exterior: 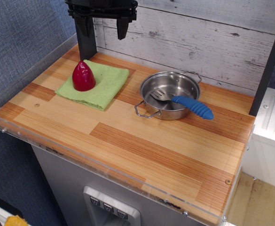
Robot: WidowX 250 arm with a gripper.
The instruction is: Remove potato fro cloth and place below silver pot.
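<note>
Above the potato (83,76) on the cloth (96,84), my gripper (103,24) hangs open and empty; pot (169,95) at three o'clock.

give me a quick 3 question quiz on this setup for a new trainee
1. True or false: the potato stands upright on the cloth.
2. Where does the fork lie? A) on the cloth B) across the silver pot, blue handle over its rim C) flat on the wooden table
3. Fill in: the gripper is above the potato, holding ____.

Key
1. True; pointed tip up.
2. B; its pronged head lies inside the pot.
3. Nothing; its jaws stand open and nothing is between them.
</note>
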